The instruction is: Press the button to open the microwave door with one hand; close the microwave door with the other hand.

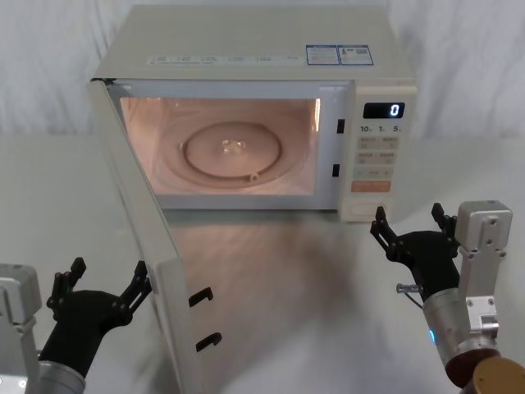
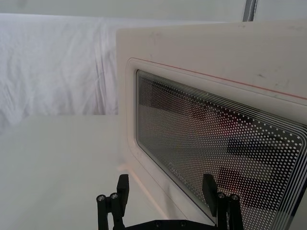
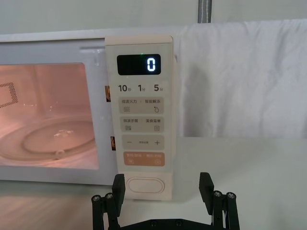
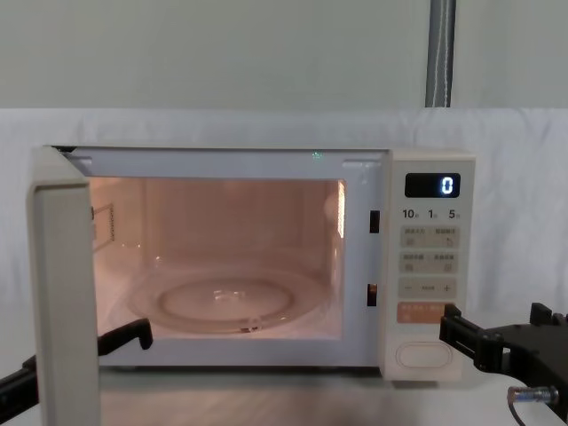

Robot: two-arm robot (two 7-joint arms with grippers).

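So the microwave door (image 1: 143,238) hung wide open at the left, my released left hand (image 1: 102,287) just beside its outer face. I figured a flat, steady push should shut it. Right hand (image 1: 410,230) sat spread near the button (image 3: 144,184).

- My right hand (image 1: 408,228) is a black fork of two fingers, each ending in a squared tip.
- Behind it sits a silver-grey round wrist with a pale boxy block, small screws and a thin cable.
- My left hand (image 1: 105,281) is the same black fork on a grey wrist.
- Round screw heads dot the finger bases.
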